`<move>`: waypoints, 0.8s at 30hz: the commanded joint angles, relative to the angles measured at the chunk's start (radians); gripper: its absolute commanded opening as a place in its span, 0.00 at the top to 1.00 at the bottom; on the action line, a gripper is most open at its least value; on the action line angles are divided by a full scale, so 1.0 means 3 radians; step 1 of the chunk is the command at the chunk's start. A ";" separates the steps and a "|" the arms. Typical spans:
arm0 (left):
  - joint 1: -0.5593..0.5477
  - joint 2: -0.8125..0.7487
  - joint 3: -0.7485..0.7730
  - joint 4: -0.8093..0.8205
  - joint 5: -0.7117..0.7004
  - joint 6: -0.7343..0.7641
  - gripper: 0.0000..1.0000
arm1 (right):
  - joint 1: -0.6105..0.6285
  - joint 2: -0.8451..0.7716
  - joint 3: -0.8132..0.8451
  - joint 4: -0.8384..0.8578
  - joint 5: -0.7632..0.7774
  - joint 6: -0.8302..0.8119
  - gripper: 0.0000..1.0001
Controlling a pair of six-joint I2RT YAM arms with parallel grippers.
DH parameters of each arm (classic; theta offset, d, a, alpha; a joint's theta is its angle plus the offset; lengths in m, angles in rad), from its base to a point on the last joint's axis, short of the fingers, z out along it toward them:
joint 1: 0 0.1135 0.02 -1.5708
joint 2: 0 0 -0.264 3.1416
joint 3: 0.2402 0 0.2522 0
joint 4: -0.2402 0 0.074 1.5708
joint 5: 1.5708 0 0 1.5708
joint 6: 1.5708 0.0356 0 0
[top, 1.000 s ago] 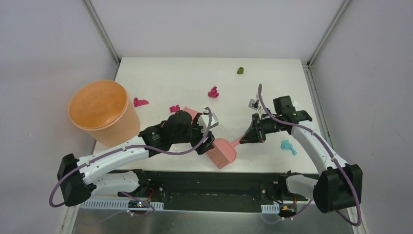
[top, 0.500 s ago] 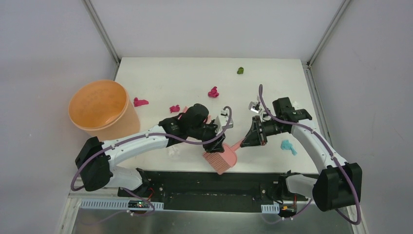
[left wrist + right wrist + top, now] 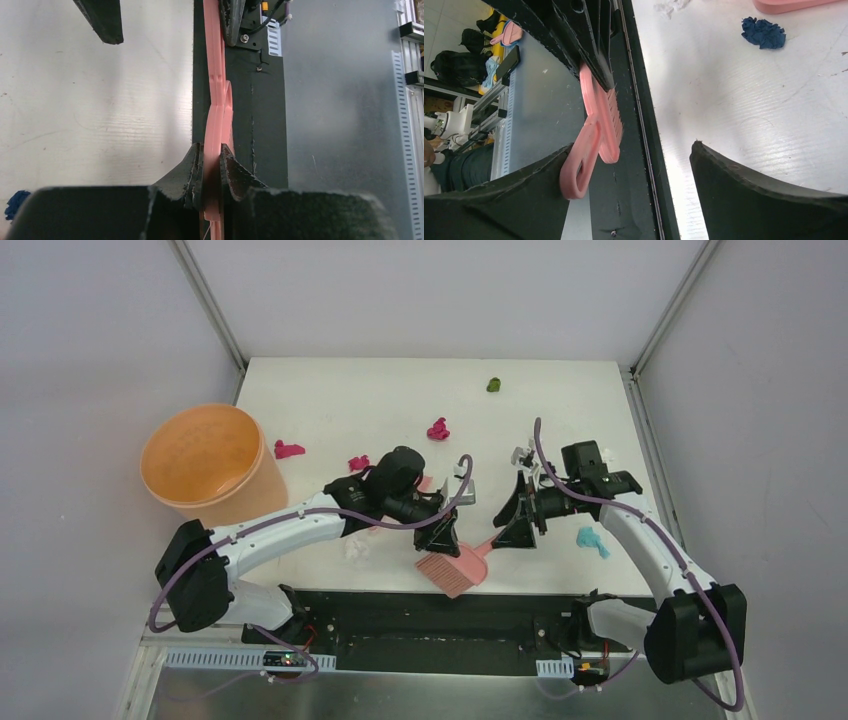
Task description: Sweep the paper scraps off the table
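Observation:
My left gripper is shut on the pink hand brush, which sits at the table's front edge. In the left wrist view the brush is pinched edge-on between the jaws of that gripper. My right gripper stands open just right of the brush handle. In the right wrist view the handle loop lies against one finger of the gripper. Paper scraps lie scattered: magenta, olive, teal, white and dark blue.
A big orange bucket stands at the table's left edge. The pink dustpan lies on the table, mostly hidden under my left arm in the top view. A black strip and metal rail run along the front edge.
My left arm reached right and its gripper closed on the brush. My right gripper, which held the handle shut, has opened and let it go.

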 commanded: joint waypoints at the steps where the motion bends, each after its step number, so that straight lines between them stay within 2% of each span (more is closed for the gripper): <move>1: 0.0107 -0.0009 -0.0035 0.0325 0.0392 -0.0099 1.00 | 0.0051 -0.0076 -0.0005 0.0165 -0.0140 -0.0018 0.15; 4: 0.0235 0.0091 0.0012 0.0422 0.0523 -0.0193 1.00 | 0.0115 0.0001 0.0054 0.0068 -0.0194 -0.0074 0.22; 8: 0.0365 0.0345 0.0193 0.0506 0.0842 -0.0387 1.00 | 0.0154 0.0130 0.0125 -0.0051 -0.0218 -0.0108 0.37; 13: 0.0414 0.0595 0.0392 0.0307 0.1009 -0.0426 1.00 | 0.0165 0.0160 0.0175 -0.0118 -0.0294 -0.0138 0.43; 20: 0.0414 0.0631 0.0424 0.0057 0.1051 -0.0304 1.00 | 0.0164 0.0137 0.0172 -0.0128 -0.0273 -0.0134 0.49; 24: 0.0415 0.0638 0.0421 -0.0092 0.1046 -0.0241 1.00 | 0.0165 0.0145 0.0186 -0.0154 -0.0273 -0.0148 0.56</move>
